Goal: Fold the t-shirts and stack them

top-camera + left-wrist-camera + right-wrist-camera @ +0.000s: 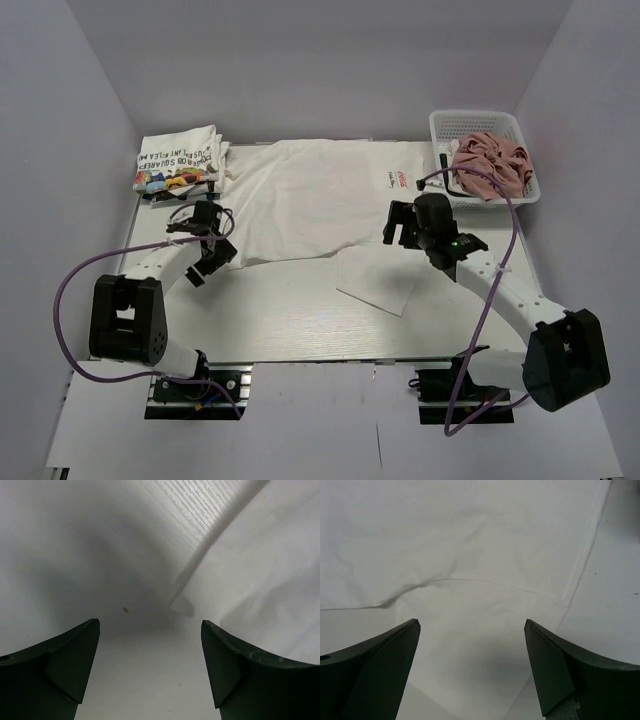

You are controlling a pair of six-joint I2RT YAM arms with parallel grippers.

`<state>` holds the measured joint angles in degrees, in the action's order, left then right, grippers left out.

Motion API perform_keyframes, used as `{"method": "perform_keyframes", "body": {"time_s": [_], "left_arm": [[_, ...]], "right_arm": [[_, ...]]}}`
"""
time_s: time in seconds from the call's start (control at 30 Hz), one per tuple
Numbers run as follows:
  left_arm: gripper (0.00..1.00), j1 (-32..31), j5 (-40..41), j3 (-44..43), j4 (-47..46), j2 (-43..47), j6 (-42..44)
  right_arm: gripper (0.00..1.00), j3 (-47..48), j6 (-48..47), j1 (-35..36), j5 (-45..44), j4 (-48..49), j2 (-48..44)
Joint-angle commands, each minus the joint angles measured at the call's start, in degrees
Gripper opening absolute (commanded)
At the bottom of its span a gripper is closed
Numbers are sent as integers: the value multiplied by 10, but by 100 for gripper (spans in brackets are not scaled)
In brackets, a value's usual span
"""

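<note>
1 white t-shirt, 1 pink t-shirt, 1 folded t-shirt pile, 1 basket and 2 grippers, left gripper and right gripper, are showing.

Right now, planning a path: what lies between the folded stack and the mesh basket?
The spread white t-shirt with the red logo fills that stretch, shown in the top view.

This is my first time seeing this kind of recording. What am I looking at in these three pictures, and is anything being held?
Two robot arms with two-finger grippers stand at the near edge of a table. One picture looks down from above; the other two come from wrist cameras, the dark wedges being gripper fingers. A white t-shirt lies spread on it, a folded stack sits far left, and a pink t-shirt lies in a white mesh basket far right. The left gripper and right gripper are open, holding nothing.
</note>
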<state>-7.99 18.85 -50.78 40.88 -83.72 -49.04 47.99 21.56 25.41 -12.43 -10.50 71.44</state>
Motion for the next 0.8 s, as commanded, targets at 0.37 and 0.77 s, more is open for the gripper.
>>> {"method": "perform_keyframes", "body": {"time_s": [0.37,0.77], "left_arm": [[42,11,-116,31,-147,-81,9],[0,11,-59,47,-124,41,14]], "right_arm": [[90,-72,4,62,-36,-107,-31],[90,-97,42,158,8,-238,-46]]}}
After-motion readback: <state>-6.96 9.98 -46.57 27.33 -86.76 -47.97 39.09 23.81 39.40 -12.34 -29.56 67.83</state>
